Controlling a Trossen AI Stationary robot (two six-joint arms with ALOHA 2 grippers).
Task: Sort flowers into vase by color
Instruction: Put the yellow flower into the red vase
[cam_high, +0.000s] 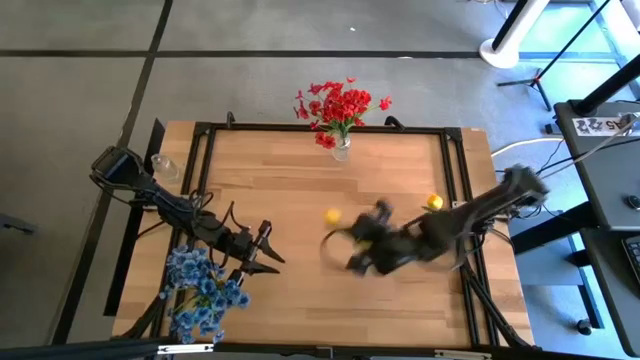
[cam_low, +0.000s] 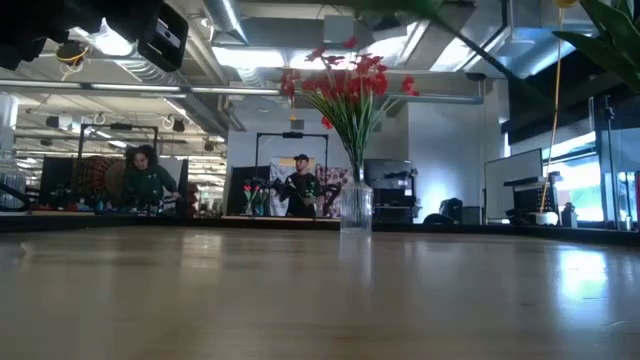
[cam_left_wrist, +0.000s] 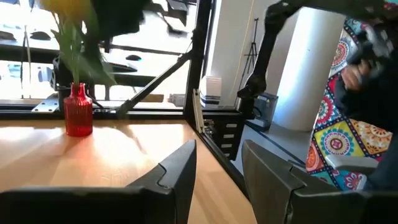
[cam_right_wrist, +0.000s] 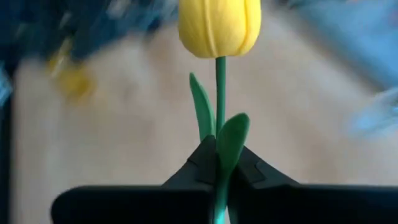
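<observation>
My right gripper (cam_right_wrist: 221, 158) is shut on a yellow tulip (cam_right_wrist: 219, 28). It is blurred above the table's middle right (cam_high: 355, 255), with the bud (cam_high: 332, 215) just beyond it. Another yellow tulip (cam_high: 433, 201) stands in a red vase (cam_left_wrist: 78, 111) at the right side. Red flowers (cam_high: 338, 103) stand in a clear vase (cam_low: 356, 208) at the far edge. A bunch of blue flowers (cam_high: 205, 290) stands at the near left; what holds it is hidden. My left gripper (cam_left_wrist: 217, 180) is open beside the blue flowers, pointing level toward the table's right, with nothing between its fingers. My right gripper pinches the tulip's thin green stem (cam_right_wrist: 219, 134) between its two fingers, well below the bud. A leaf (cam_right_wrist: 233, 140) is caught at the fingertips as well. The fingers slant down from the table's right side. The tulip is lifted clear, its bud pointing on past the fingertips.
A black metal frame (cam_high: 455, 180) runs around the wooden tabletop. A clear container (cam_high: 165, 166) lies at the far left corner. Bare wood (cam_high: 290, 185) lies between the arms and the red flowers. People (cam_low: 300, 185) are in the room beyond the table.
</observation>
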